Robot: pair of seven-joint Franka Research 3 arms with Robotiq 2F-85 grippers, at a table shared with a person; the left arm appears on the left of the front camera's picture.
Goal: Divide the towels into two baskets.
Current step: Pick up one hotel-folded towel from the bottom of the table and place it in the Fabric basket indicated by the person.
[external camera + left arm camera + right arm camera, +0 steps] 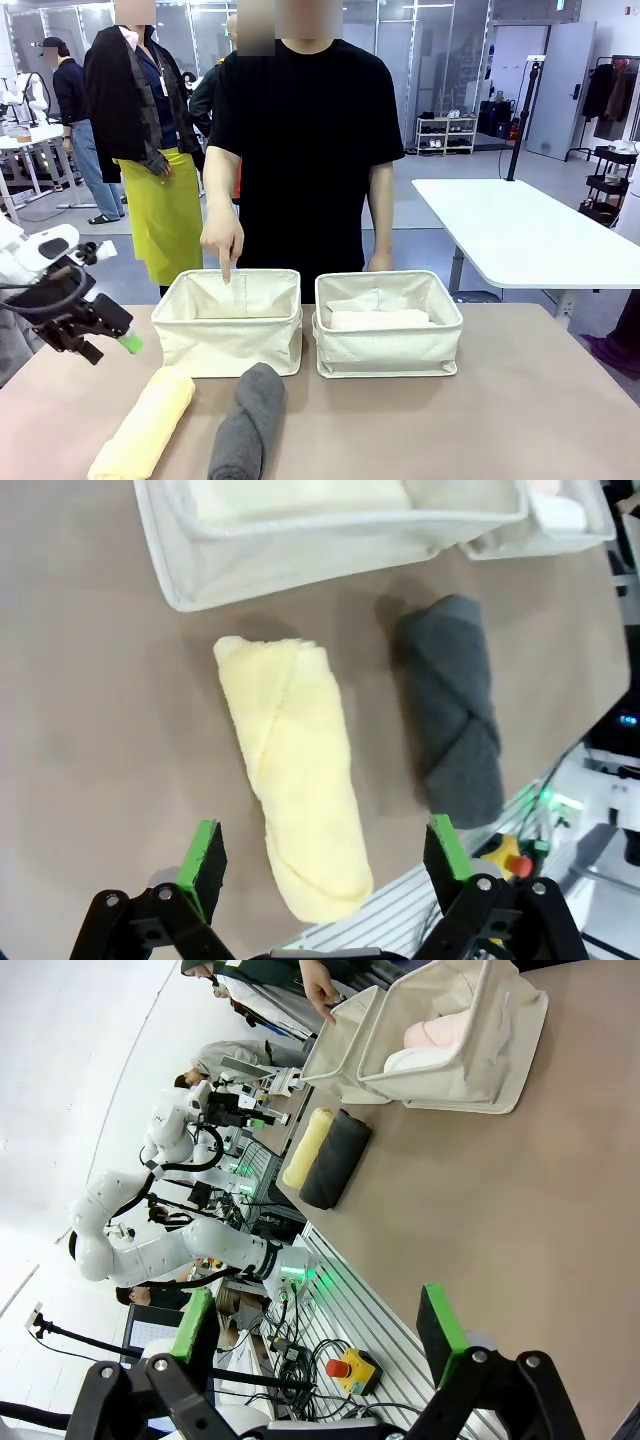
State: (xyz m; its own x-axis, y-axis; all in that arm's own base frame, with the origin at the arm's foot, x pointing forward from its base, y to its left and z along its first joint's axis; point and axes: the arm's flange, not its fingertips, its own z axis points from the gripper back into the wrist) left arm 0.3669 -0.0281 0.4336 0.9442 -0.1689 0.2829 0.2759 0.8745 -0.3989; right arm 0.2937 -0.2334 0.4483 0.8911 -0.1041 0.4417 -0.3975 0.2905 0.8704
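The yellow towel (295, 770), lying near the left basket (228, 345) beside the grey towel (455, 710), is hovered over by the left gripper (325, 852), jaws released like those of the right gripper (318, 1325), and is judged due for grasping next.

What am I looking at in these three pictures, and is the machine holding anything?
A two-armed robot shares a brown table with a person. The front picture looks across the table from the robot's side. The other two come from cameras on each wrist, looking along that arm's tool. The left tool hangs open, aimed at a yellow towel, which lies beside a dark grey towel. The right tool is open too, so nothing is held. Beyond the two towels, the right basket holds a white towel and a pink towel. The person's hand points into the left basket.
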